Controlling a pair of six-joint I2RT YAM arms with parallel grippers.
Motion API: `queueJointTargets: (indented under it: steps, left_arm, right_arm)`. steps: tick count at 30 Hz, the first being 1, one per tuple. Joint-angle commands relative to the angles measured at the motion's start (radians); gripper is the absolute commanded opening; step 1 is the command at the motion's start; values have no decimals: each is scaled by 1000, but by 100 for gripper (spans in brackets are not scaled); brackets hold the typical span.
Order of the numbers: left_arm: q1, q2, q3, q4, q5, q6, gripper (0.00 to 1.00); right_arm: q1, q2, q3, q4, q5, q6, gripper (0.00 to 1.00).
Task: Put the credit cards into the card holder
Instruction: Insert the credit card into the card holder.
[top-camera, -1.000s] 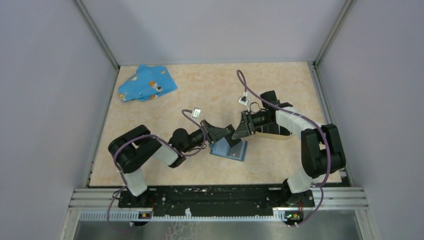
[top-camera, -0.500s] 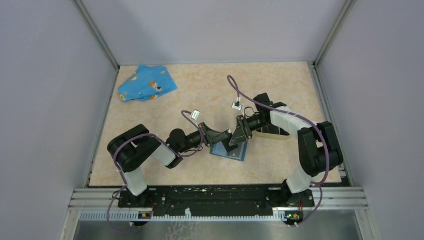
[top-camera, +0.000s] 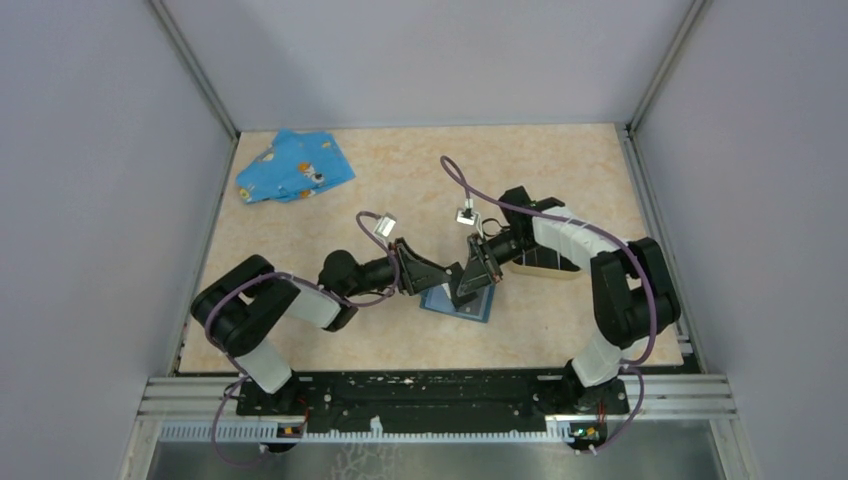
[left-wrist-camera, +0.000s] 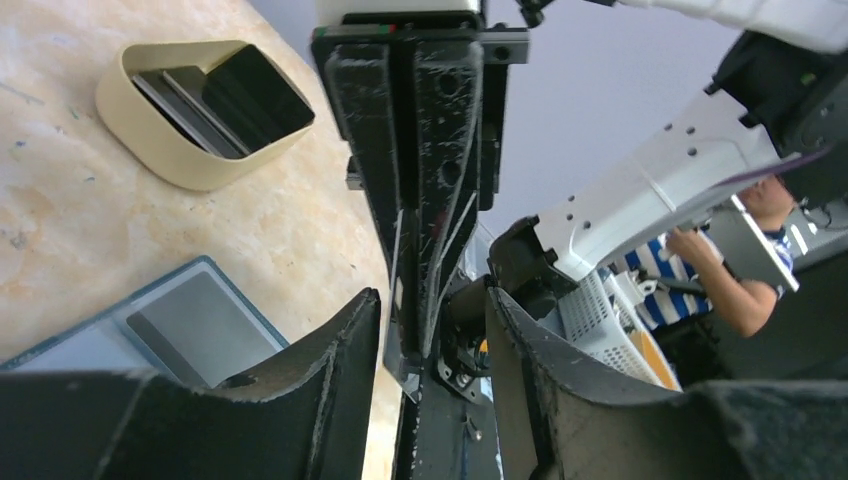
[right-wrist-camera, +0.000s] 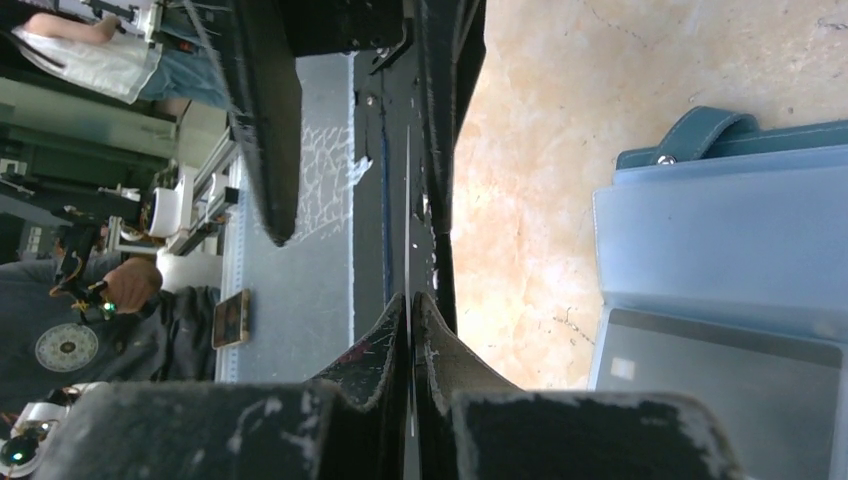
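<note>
My right gripper is shut on a credit card, seen edge-on as a thin pale line between its fingers. My left gripper stands open around the right gripper's fingers, its jaws apart from them. In the top view both grippers meet tip to tip, the left gripper and the right gripper above the open blue case. The tan card holder stands on the table beyond the case with dark cards in its slots. The card holder is partly hidden under my right arm.
The blue flat case lies open with a grey card in it. A blue patterned cloth lies at the back left. Grey walls enclose the table on three sides.
My left gripper has opened and let go of the card. My right gripper has moved slightly towards the front and shut on the card. The left arm's elbow has shifted left.
</note>
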Motion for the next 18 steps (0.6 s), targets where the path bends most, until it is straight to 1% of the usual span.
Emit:
queueJointTargets:
  steps: [1, 3, 5, 9, 18]
  left_arm:
    - [20, -83, 34, -133, 177, 148, 50]
    - [20, -101, 56, -216, 201, 183, 48]
    - [19, -112, 71, -262, 216, 202, 42]
    - [20, -124, 89, -333, 240, 231, 42]
    - [20, -161, 87, -412, 240, 277, 42]
  right_arm:
    - [35, 24, 61, -90, -19, -125, 0]
    - [45, 28, 64, -96, -13, -132, 0]
    - [48, 28, 65, -97, -13, -132, 0]
    - [48, 24, 67, -103, -14, -141, 0]
    - [49, 16, 67, -107, -16, -155, 0]
